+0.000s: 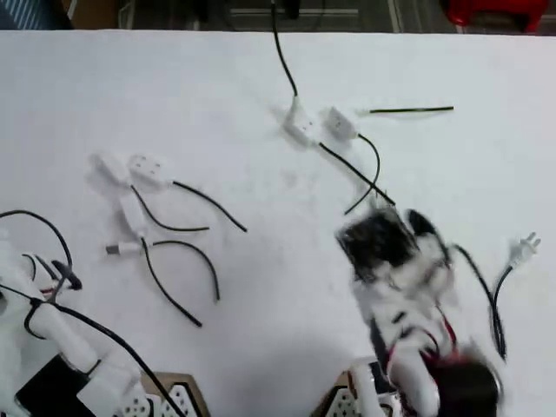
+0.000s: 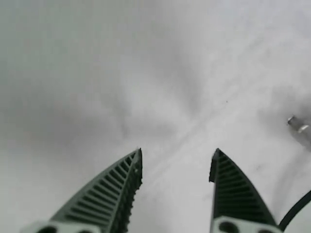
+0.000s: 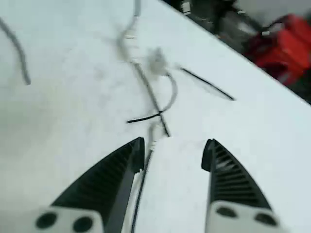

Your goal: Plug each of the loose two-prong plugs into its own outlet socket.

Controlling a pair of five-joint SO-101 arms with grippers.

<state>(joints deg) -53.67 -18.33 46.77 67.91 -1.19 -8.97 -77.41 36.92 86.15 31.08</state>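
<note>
My right gripper is open above the table, with a thin black cable running on the surface between its dark fingers. Farther off lie two white sockets with cables; from above they are the pair at the table's middle back. The right arm sits just in front of them. A loose white two-prong plug lies to its right. My left gripper is open over bare table, with metal prongs off to one side. Another loose plug lies below the left sockets.
Black cables curl across the left half of the table. A straight black lead lies beside the middle sockets. The left arm with its looping wires stays at the front left corner. Red furniture stands beyond the table's far edge.
</note>
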